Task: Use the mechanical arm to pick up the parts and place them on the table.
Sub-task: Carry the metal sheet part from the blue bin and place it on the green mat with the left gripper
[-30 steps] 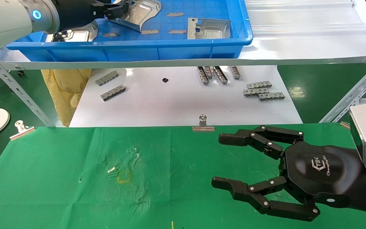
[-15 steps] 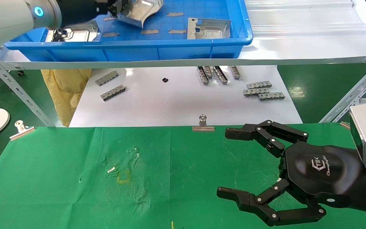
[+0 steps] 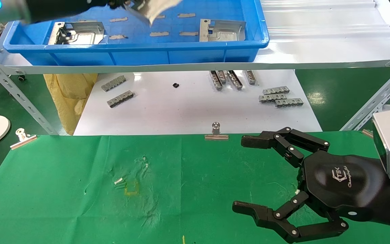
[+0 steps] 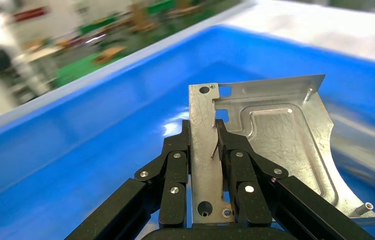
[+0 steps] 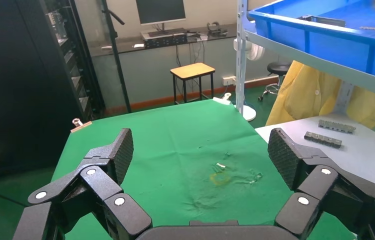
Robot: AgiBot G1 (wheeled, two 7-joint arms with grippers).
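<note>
- Nearest me, my right tool [image 3: 245, 174] is idling wide open over the green surface [image 3: 63, 203].
- Far left, my left tool [image 4: 204, 137] is pinching one part [image 4: 270, 135] above the blue bin [image 3: 147, 54]; I'm judging the lift underway, and next comes carrying it down to the surface.

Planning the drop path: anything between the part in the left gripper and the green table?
The left gripper holds the part over the blue bin; the bin's front wall and the white shelf edge lie between. The table near the yellow mark has a small white scrap on it; the open right gripper hovers beside it.
</note>
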